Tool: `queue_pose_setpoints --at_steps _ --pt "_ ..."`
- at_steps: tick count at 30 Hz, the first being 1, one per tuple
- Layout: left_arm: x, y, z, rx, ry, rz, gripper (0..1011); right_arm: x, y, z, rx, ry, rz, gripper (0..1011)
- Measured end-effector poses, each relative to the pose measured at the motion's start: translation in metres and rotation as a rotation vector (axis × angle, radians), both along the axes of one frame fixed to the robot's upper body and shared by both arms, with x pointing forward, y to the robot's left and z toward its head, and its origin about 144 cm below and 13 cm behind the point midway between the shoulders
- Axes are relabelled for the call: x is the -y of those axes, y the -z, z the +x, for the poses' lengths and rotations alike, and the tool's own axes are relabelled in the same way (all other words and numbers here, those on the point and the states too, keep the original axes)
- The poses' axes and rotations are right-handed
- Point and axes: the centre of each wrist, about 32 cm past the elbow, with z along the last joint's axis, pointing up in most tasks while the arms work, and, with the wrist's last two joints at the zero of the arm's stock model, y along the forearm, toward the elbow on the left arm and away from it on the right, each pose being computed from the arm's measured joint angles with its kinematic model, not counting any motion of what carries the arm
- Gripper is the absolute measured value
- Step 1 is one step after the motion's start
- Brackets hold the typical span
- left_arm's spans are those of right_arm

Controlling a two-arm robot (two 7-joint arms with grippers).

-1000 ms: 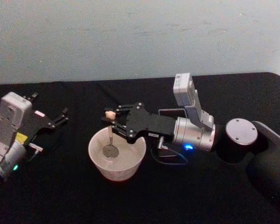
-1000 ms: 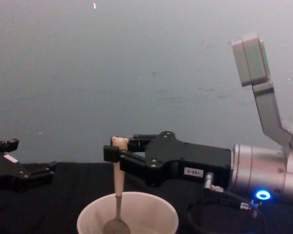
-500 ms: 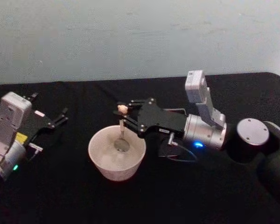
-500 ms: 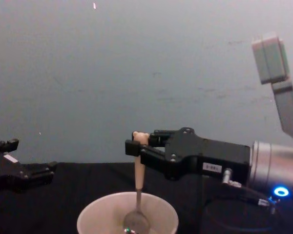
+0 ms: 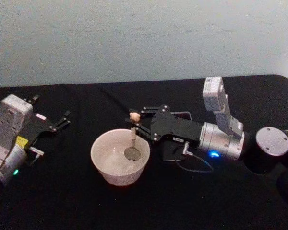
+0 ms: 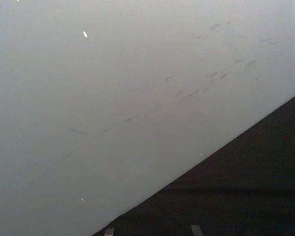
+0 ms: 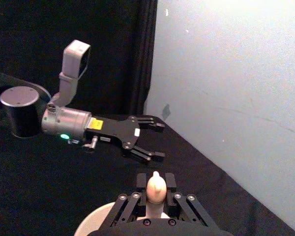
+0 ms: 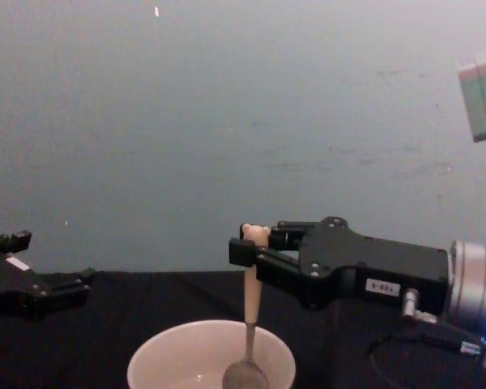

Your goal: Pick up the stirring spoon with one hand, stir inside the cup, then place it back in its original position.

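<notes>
One stirring spoon [image 5: 133,136], one cup [image 5: 114,175]; your right gripper [image 5: 135,120] pinches the handle. The right wrist view catches your left gripper [image 7: 157,141] spread wide.

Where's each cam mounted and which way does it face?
Head: up high, looking down at the table; left gripper open, right gripper shut on the stirring spoon in the cup.
Chest: low, facing forward across the cup rim; both grippers.
Left wrist: on the left arm, facing the wall.
Right wrist: looks past its fingers toward the left gripper.
Head and chest share the stirring spoon in the cup.
</notes>
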Motion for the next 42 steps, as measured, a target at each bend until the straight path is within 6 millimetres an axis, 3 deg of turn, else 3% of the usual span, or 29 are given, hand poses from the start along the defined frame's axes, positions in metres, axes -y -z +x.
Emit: queue_pose_setpoints --at_steps 9,16,29,42 --pt "0.0 0.0 0.0 0.0 0.0 0.0 1001 0.0 -0.002 -0.016 -0.012 -0.044 0.011 214" --pt "0.0 0.0 0.0 0.0 0.0 0.0 1001 -0.012 0.002 -0.019 -0.03 -0.088 0.017 213" --pt "0.0 0.0 0.0 0.0 0.0 0.0 1001 -0.036 0.003 0.003 -0.028 -0.095 0.03 213" --pt "0.0 0.0 0.0 0.0 0.0 0.0 1001 -0.03 0.004 0.017 -0.012 -0.036 0.012 213"
